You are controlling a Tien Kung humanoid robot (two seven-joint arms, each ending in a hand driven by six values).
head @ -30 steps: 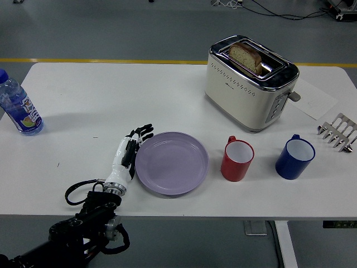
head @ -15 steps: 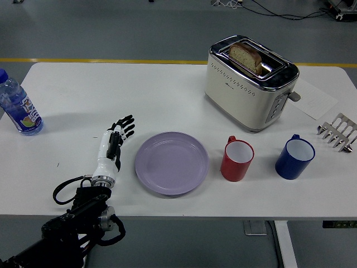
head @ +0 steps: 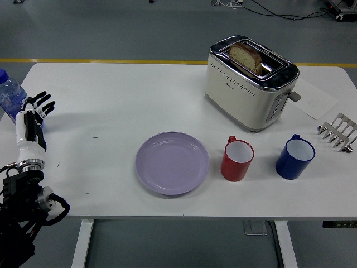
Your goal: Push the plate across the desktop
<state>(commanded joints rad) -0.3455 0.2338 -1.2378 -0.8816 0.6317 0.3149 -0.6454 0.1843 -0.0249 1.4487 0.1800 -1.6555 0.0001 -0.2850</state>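
A lilac plate [head: 172,162] lies flat on the white table [head: 134,95], a little left of the table's middle and close to the near edge. My left hand [head: 33,119], white with black fingers, is far off to the plate's left at the table's left end, fingers spread and holding nothing. It partly covers a water bottle [head: 8,92] behind it. The right hand is out of view.
A red mug [head: 237,159] stands just right of the plate, a blue mug [head: 294,157] farther right. A cream toaster [head: 249,81] holding a bread slice is at the back right. A metal rack [head: 338,132] sits at the right edge.
My left hand has drawn away from the plate's left rim, swinging far left to the table's left end. The plate has stayed where it was.
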